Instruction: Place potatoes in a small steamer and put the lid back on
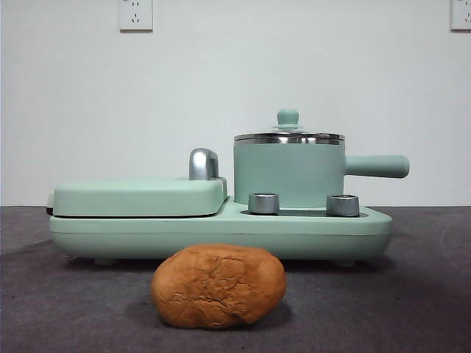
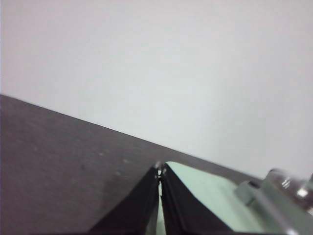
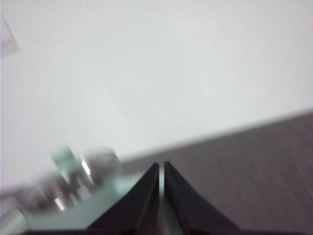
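Potato lies on tabletop, untouched, well apart from both tools; lid still on steamer. Left tool and right tool narrow, empty. Nothing done.

Left gripper seen with both black jaws pressed together, tips meeting. Right gripper likewise closed, jaws nearly touching and gripping nothing. Neither visible from the front.
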Motion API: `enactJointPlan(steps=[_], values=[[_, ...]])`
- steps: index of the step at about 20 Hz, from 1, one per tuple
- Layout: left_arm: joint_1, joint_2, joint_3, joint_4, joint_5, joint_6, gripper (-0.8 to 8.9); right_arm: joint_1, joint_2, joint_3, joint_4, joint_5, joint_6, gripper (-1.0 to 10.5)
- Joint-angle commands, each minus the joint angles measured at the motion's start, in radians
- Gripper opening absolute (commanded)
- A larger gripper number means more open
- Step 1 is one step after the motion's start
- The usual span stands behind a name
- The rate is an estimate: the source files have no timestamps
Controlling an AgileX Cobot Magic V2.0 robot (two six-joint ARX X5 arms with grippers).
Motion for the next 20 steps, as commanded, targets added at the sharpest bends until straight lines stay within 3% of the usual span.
enactJointPlan(steps=[1,6,10,16,20], values=[[0.001,0.004,0.067,-0.018,0.002,-0.101,0.08,0.000,-0.001,0.018,0.058,-0.005,0.051,0.1],[0.001,0.076,0.283,-0.243,0.005,-0.069,0.09,0.000,0.022,0.154,-0.117,-0.016,0.052,0.1],[0.001,0.184,0.449,-0.330,0.070,0.058,0.09,0.000,0.071,0.277,-0.252,-0.095,0.017,0.1],[0.001,0.367,0.653,-0.418,0.330,0.211,0.08,0.000,0.189,0.455,-0.378,-0.259,-0.020,0.1],[0.000,0.472,0.749,-0.470,0.547,0.270,0.08,0.000,0.281,0.575,-0.463,-0.386,-0.145,0.1]])
